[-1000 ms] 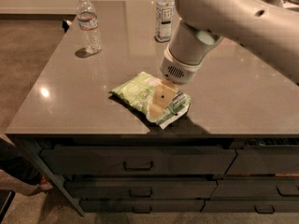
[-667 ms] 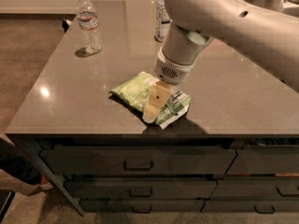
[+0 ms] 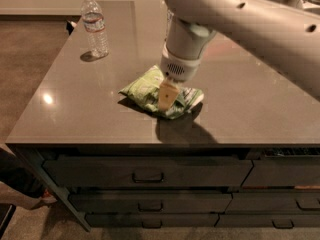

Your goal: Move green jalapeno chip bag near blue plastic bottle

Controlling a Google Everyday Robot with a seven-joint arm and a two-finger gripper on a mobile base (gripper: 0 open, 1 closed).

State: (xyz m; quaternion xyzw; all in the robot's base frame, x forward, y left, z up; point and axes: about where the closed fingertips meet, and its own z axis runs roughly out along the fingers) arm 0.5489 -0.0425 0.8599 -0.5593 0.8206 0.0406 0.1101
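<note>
The green jalapeno chip bag (image 3: pixel 145 90) is bunched up between my gripper's fingers on the grey countertop (image 3: pixel 75 109), near its front middle. It is light green with a white edge at its right end. My gripper (image 3: pixel 167 96) points straight down on the middle of the bag and touches it. The white wrist (image 3: pixel 182 59) and the big arm (image 3: pixel 250 29) reach in from the upper right. The blue plastic bottle is hidden behind the arm at the back of the counter.
A clear ribbed water bottle (image 3: pixel 95 26) stands upright at the back left of the counter. The counter's front edge runs just below the bag, with dark drawers (image 3: pixel 147 174) under it. Floor lies to the left.
My gripper has shifted a little to the left over the bag. The arm has swung left and now covers the blue bottle. The bag has been squeezed together, and its front edge has moved back.
</note>
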